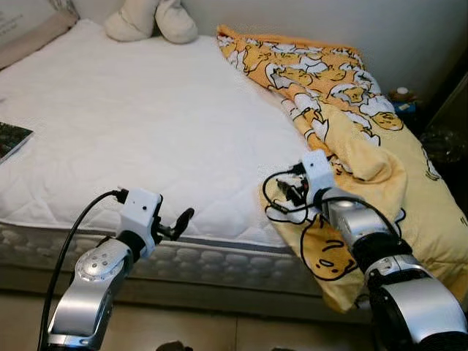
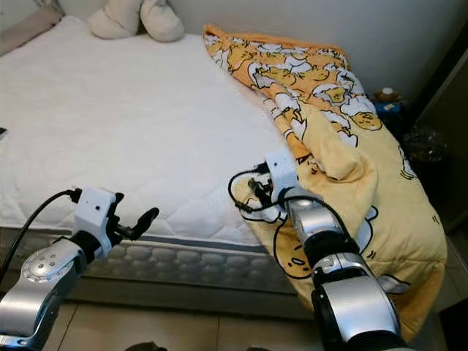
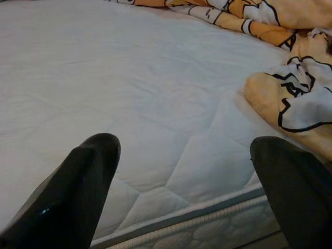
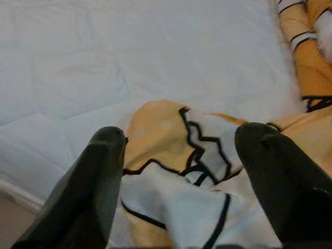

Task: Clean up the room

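Note:
A yellow blanket point(image 1: 344, 110) printed with cartoon figures lies crumpled along the right side of the white mattress point(image 1: 146, 124) and hangs over its front edge. My right gripper point(image 4: 179, 137) is at the blanket's near left edge, open, with a fold of the blanket point(image 4: 176, 150) lying between its fingers point(image 4: 104, 171). In the eye views its wrist point(image 1: 318, 175) sits on that fold. My left gripper point(image 1: 179, 223) is open and hovers at the mattress's front edge with nothing between its fingers point(image 3: 88, 176), pointing across the bare mattress point(image 3: 129, 78) toward the blanket point(image 3: 290, 98).
A cream plush toy point(image 1: 150, 18) lies at the head of the bed beside a pillow point(image 1: 33, 36). A book point(image 1: 11, 139) rests at the mattress's left edge. Small items point(image 1: 402, 99) and dark furniture point(image 1: 453, 124) stand right of the bed.

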{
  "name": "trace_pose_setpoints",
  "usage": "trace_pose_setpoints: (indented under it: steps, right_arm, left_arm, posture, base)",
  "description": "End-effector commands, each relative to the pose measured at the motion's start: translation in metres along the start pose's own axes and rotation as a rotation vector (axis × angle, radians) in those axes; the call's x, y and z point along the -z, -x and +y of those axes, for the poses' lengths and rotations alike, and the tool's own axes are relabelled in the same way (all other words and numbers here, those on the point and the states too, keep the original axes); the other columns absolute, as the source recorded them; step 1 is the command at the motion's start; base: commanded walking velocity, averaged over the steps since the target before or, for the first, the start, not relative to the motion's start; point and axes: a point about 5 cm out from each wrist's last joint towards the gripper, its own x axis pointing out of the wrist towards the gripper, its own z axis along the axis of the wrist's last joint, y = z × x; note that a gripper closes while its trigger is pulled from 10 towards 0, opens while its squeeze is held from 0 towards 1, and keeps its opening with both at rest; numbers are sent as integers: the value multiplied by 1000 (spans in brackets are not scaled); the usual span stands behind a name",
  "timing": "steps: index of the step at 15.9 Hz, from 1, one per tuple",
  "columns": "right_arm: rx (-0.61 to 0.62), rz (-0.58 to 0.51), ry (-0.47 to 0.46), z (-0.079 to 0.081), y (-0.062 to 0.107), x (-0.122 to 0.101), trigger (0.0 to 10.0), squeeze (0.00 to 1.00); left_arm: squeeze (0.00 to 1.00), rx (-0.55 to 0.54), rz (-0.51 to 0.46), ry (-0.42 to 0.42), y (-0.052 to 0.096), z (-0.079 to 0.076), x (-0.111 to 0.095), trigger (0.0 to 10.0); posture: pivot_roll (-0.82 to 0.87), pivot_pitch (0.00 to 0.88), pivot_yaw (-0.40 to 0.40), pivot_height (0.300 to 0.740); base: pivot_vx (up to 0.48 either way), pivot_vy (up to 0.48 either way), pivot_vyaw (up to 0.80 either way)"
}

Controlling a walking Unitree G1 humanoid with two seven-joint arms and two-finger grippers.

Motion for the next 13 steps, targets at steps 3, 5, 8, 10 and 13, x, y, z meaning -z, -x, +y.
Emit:
trace_pose_setpoints:
  steps: [3, 5, 8, 10, 13]
  right_arm:
    - [35, -166, -59, -9, 5, -13, 10000, 965]
    - [49, -206, -70, -9, 20, 6, 10000, 0]
    - [81, -120, -106, -4, 29, 46, 10000, 0]
    - [82, -81, -86, -7, 21, 41, 10000, 1000]
    - [38, -75, -65, -6, 9, 17, 10000, 1000]
  left_arm:
    - [0, -119, -113, 85, -11, 0, -22, 10000]
    - [0, -131, -138, 94, -12, -8, -21, 10000]
    - [0, -32, -119, 111, -9, -24, -17, 10000]
    - [0, 34, -87, 25, -7, -25, -14, 10000]
    - [0, 74, -67, -30, -7, -18, -17, 10000]
  posture:
    - [23, 0, -65, 740]
    - [8, 0, -53, 740]
    - [-3, 0, -30, 740]
    - [3, 23, -34, 740]
    - [24, 61, -40, 740]
  base:
    - [0, 0, 0]
    - [0, 0, 0]
    - [0, 0, 0]
    - [0, 0, 0]
    - [0, 0, 0]
